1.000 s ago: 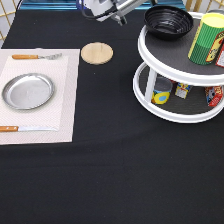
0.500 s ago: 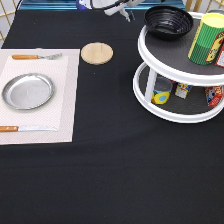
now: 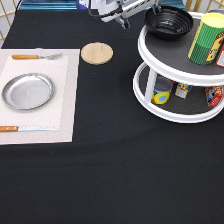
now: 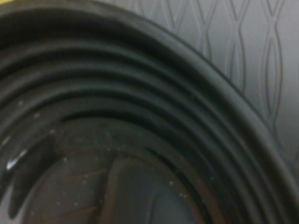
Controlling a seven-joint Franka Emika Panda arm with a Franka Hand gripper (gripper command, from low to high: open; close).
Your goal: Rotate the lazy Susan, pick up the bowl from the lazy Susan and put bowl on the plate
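The glossy black bowl (image 3: 169, 21) sits on the top tier of the white lazy Susan (image 3: 165, 69) at the exterior view's upper right. My gripper (image 3: 146, 11) is at the exterior view's top, right at the bowl's left rim. The wrist view is filled by the bowl's ridged inner wall (image 4: 93, 125), with the dark grey non-slip surface (image 4: 266, 50) beside its rim. The silver plate (image 3: 27, 91) lies bare on a pale placemat (image 3: 65, 100) at the exterior view's left, far from the gripper.
A green and yellow can (image 3: 210, 39) stands on the top tier next to the bowl. Small cans (image 3: 161, 92) stand on the lower tier. A round wooden coaster (image 3: 97, 53) lies between placemat and turntable. A fork (image 3: 35, 56) and a knife (image 3: 25, 128) flank the plate.
My gripper has moved down a little, beside the bowl's left rim. The bowl and the plate have not moved.
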